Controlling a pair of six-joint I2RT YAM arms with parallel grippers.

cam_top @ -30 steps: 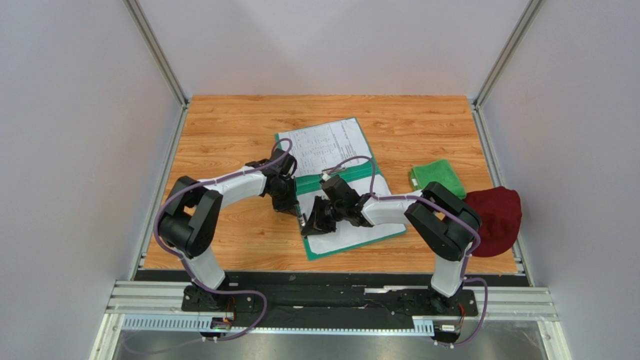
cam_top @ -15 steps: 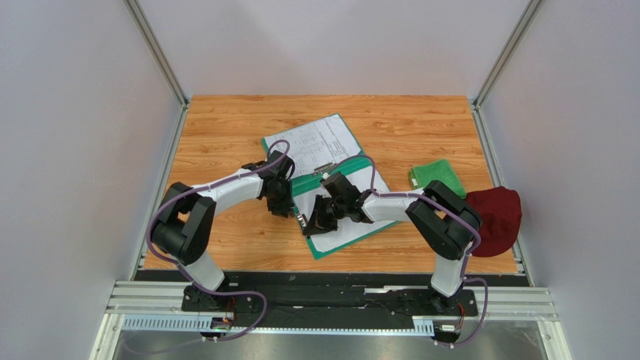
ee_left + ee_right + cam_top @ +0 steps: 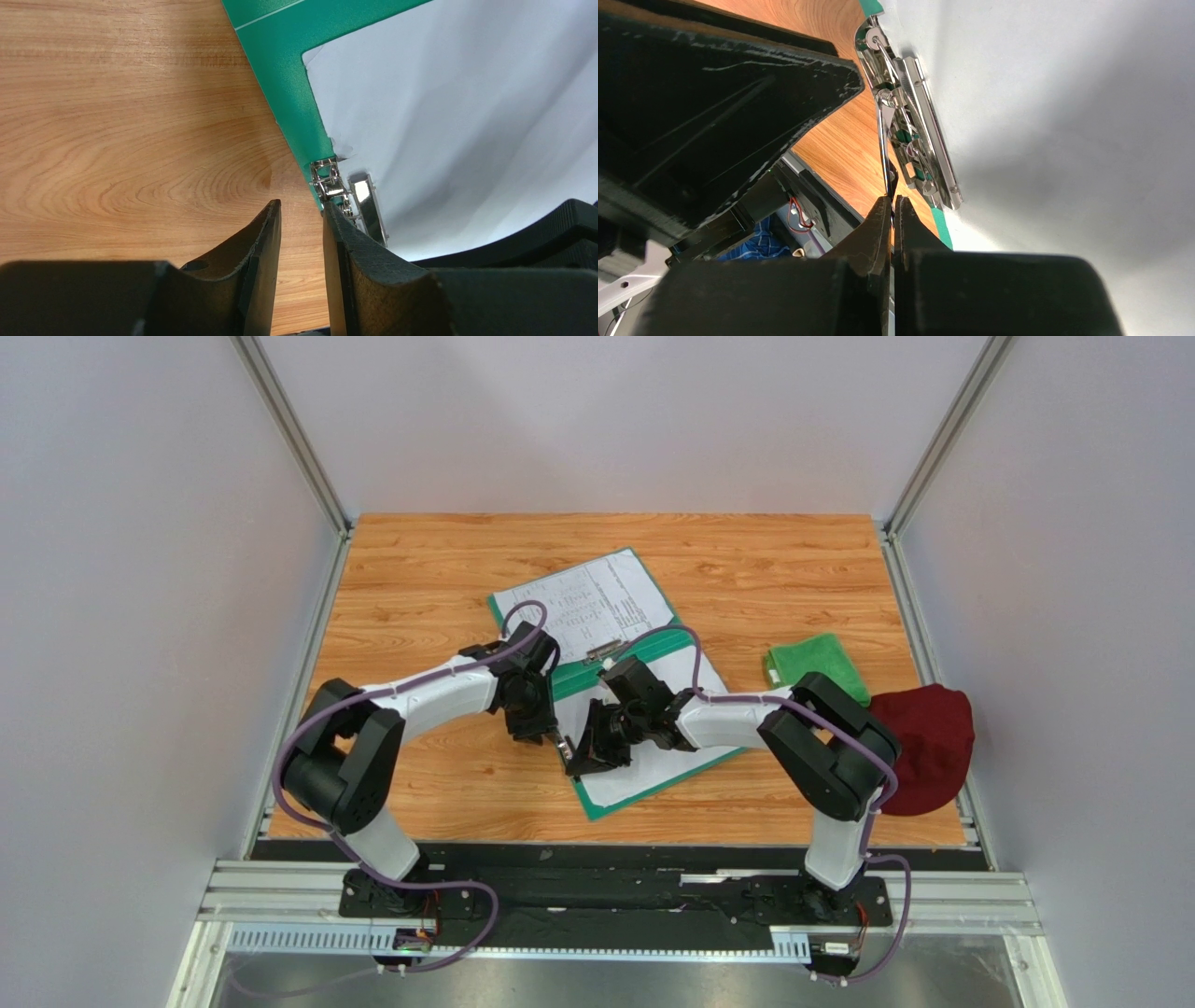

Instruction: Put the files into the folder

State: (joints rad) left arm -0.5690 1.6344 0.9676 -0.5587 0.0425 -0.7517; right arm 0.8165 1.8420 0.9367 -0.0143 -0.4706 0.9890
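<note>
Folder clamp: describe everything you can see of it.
The clamp is a shiny, chrome-looking lever mechanism fixed at the edge of the teal folder, next to bare wooden table. Its flat bar lies along the edge of the white sheet. A thin wire lever runs from its hinge into the fingertips of the right hand, which is shut on it.

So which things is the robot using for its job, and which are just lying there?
For the job:
- folder
- files
- clip lever, pinched by the right gripper
- left gripper, open beside the clip

Just lying about:
- green cloth
- dark red cloth
</note>
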